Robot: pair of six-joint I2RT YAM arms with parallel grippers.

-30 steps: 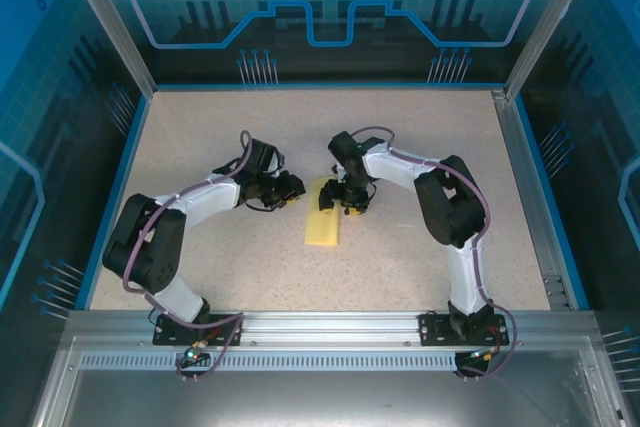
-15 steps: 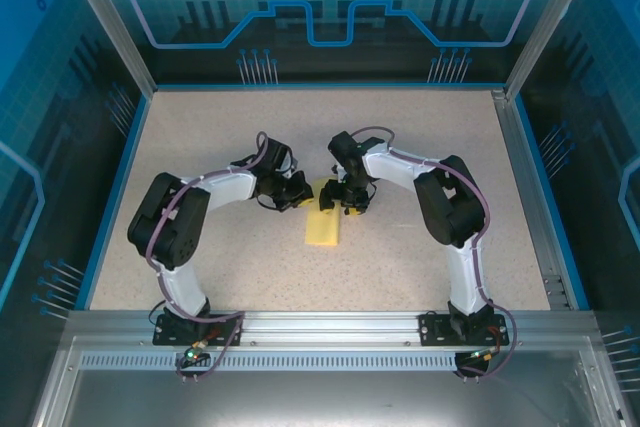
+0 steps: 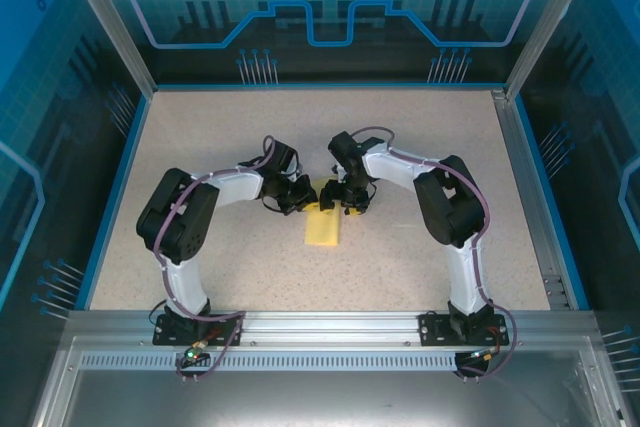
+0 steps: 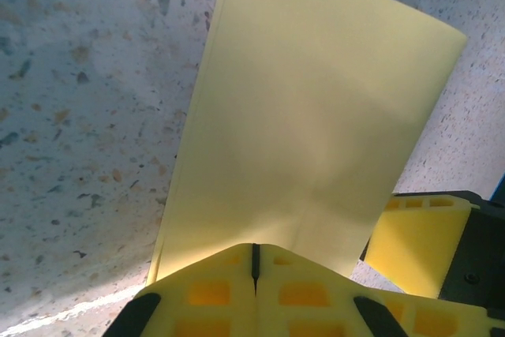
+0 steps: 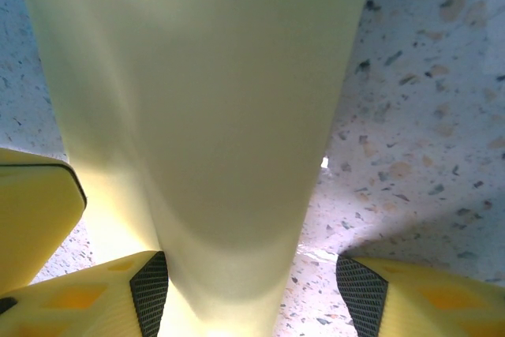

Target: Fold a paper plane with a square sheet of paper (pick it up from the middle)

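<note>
Left gripper point(image 4: 254, 267), tips closed, is resting on the paper's point(image 4: 316, 132) left edge, about halfway along. Right gripper point(image 5: 251, 286), jaws apart, is straddling its right edge, about halfway along.

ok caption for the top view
Left gripper and right gripper meet near the middle of the folded yellow sheet

Pale speckled worktop point(image 3: 400, 137) edged by a blue rim point(image 3: 320, 86); near its middle lies the square sheet of paper point(image 3: 323, 228), folded into a narrow yellow strip
</note>
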